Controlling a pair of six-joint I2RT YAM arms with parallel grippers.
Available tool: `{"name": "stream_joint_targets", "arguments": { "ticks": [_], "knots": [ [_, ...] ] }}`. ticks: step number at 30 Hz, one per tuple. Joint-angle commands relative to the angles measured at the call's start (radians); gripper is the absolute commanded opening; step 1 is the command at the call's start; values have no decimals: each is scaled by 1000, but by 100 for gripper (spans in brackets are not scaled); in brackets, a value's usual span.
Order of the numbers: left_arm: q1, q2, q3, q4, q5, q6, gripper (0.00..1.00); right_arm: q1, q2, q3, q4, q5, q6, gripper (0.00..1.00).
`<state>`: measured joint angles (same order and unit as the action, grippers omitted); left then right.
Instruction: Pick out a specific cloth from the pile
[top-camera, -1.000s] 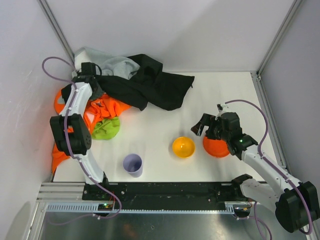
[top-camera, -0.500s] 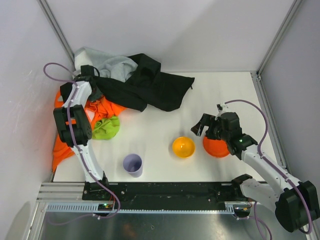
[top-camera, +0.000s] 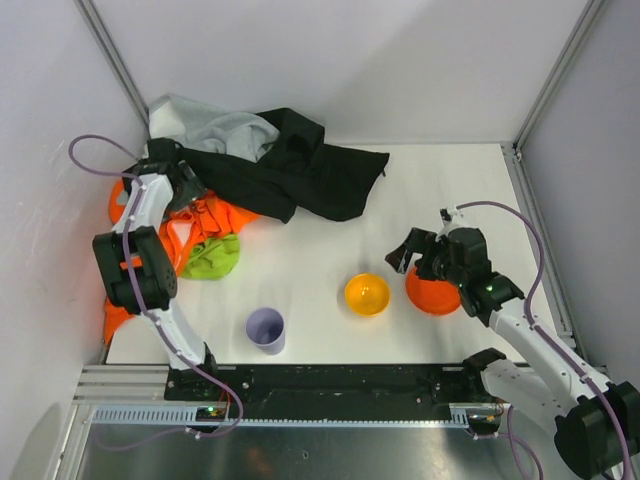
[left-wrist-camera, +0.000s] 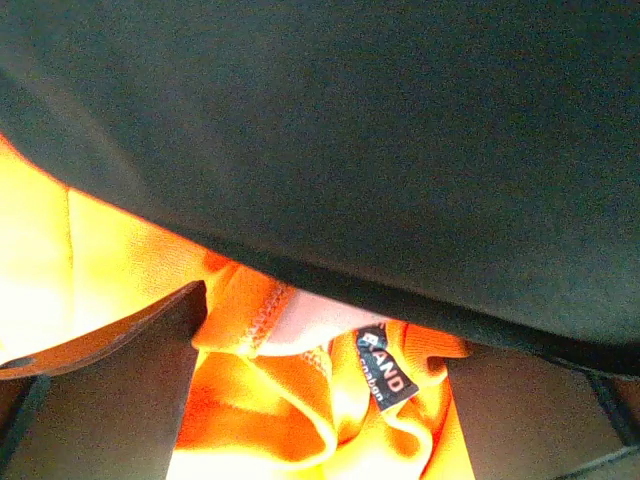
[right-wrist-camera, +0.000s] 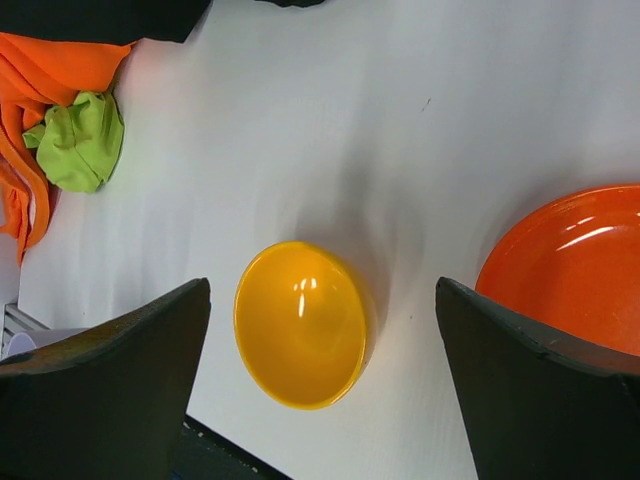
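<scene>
Cloth (top-camera: 212, 257), lime-green, is seen crumpled on the table (top-camera: 450, 190) at the left, touching the orange garment (top-camera: 215, 215) at the near edge of the pile (top-camera: 250, 160); the right gripper (right-wrist-camera: 322, 285) is held wide open near the yellow bowl (top-camera: 367, 294); farther back, the left gripper (left-wrist-camera: 325, 330) is spread wide over orange fabric, at the edge of the black garment (top-camera: 310, 180).
</scene>
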<state>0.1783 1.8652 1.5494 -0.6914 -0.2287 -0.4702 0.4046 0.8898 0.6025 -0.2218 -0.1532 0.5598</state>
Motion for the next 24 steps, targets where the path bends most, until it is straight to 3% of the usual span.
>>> {"name": "stream_joint_targets", "arguments": {
  "ticks": [1, 14, 24],
  "knots": [
    [-11, -168, -79, -23, 53, 9, 99, 10, -35, 1, -10, 14, -12, 99],
    [-32, -521, -323, -4, 149, 54, 100, 33, -51, 2, -24, 26, -4, 99],
    [-201, -512, -378, -2, -12, 183, 99, 47, -22, 1, 3, 22, 0, 99]
  ]
}}
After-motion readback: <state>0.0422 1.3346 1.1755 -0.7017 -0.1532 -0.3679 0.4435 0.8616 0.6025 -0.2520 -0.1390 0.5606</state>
